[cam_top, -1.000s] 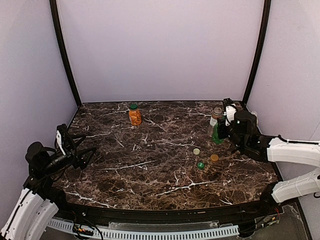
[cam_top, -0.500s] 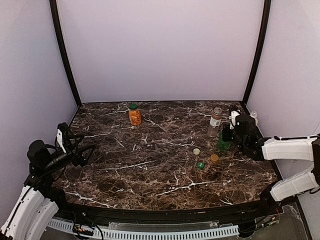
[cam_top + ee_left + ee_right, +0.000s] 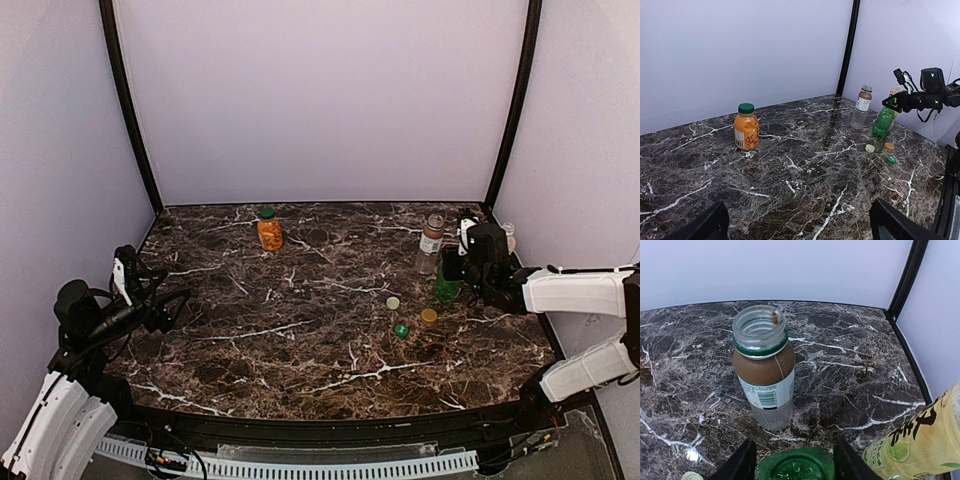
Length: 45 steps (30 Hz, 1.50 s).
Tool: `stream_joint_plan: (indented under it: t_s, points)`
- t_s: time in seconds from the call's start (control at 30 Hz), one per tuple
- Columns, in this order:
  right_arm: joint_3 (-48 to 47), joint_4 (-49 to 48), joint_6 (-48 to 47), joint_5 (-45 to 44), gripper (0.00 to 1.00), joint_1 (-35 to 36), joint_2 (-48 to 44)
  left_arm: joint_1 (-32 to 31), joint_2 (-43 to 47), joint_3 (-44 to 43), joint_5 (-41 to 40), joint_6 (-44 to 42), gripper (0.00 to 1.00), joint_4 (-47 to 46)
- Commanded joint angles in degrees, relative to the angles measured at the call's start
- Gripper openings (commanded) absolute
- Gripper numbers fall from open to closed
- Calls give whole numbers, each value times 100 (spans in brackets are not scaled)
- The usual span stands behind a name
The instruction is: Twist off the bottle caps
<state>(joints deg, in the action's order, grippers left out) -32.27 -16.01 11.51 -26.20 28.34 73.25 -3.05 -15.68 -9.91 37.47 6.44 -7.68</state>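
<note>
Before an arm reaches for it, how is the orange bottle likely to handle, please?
The orange bottle looks full, so probably heavy for its size. Short and wide, it should resist tipping. With its cap on, spilling seems unlikely.

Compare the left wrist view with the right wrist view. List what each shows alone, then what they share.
Left wrist only: the orange bottle, cap on, plus a loose orange cap and a loose green cap. Right wrist only: a look down into the open mouth of the brown-label bottle, and the printed label of the pale yellow bottle. Both: the brown-label bottle and the green bottle, close together.
</note>
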Motion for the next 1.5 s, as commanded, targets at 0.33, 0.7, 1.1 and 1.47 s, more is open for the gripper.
stream_joint_plan:
  t_s: [0.33,0.7,1.1,1.47]
  points:
    - [-376,638,125,291,99,-17,-543,46,28,73,127,-40,99,-137]
    - [-1359,1646,159,1578,99,55,-1391,188,-433,-26,-267,-124,99,-44]
    - [-1880,2418,334,3101,99,82,-2328,166,-3278,-2523,-974,-952,99,1174]
    - [-1822,3007,686,3038,99,92,-2984,-426,-8931,-9190,-2115,-3410,99,6158]
